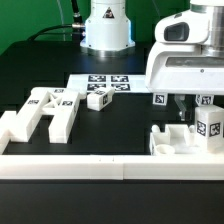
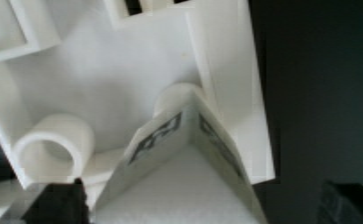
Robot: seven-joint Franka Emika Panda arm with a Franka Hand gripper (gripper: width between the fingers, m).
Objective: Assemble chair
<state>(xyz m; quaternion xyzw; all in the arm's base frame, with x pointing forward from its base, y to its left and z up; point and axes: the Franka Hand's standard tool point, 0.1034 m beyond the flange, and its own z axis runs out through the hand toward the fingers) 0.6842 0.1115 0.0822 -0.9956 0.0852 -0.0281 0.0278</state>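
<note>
Black desk [image 1: 120,125] fills the exterior view, with the robot base [image 1: 105,25] at the back and the marker board [image 1: 108,80] lying in front of it. The chair is not yet one piece. An H-shaped frame [image 1: 45,112] lies at the exterior view's left, with a small block [image 1: 97,98] near it by the marker board. At the exterior view's right sits the flat panel [image 1: 180,145], close to the border wall [image 1: 110,165], and a tagged block [image 1: 208,126] stands on it. My fingers [image 1: 180,108] hang right over that panel, just beside the tagged block.

The risk I see is a slanted move up or down. A finger could clip the tagged block and tip it, or shove the panel against the wall. The tagged block also partly hides the spot under the fingers from me. The frame and small block lie well apart and block nothing.

On the wrist view the fingers [image 2: 53,205] show as dark tips spread wide, and I judge they hold nothing. The tagged block [image 2: 169,140] lies between them with no contact that I can make out. A rounded peg [image 2: 53,150] stands just beside it. The picture is blurred, so I can't judge clearances. Closing off-centre here could twist the block against that peg.
</note>
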